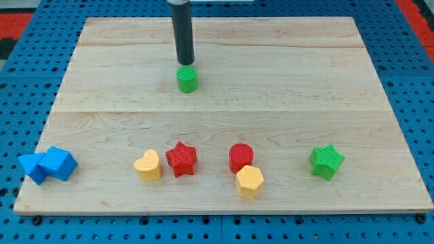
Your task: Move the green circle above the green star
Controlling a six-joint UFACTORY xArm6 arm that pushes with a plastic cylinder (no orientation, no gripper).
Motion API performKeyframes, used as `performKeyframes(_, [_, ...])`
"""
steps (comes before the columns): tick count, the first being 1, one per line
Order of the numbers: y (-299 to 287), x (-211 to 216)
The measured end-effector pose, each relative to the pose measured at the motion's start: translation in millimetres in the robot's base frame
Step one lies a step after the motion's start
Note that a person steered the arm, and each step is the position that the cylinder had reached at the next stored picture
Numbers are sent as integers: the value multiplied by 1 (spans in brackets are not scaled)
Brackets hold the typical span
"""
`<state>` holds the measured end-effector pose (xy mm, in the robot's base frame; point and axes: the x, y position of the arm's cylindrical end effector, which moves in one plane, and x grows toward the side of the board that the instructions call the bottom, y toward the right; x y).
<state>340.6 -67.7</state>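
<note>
Green circle (187, 79) sits just below my tip (185, 64) in the view, touching it or nearly so; I cannot tell which. The rod carries no gripper, so nothing opens or closes. Both stand near the top middle of the wooden counter (285, 74). Well below my tip runs a row of blocks. Closest under it are the red star (181, 158) and, to that star's left, the yellow heart (148, 165). Below and a little right of my tip are the red cylinder (241, 156) and the yellow hexagon (249, 181), touching. Green star (327, 161) lies far to my tip's lower right. Two blue blocks (47, 165) huddle together far to the lower left.
</note>
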Motion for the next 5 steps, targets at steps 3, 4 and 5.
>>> performKeyframes(3, [6, 87])
performKeyframes(4, [86, 142])
performKeyframes(5, [173, 171])
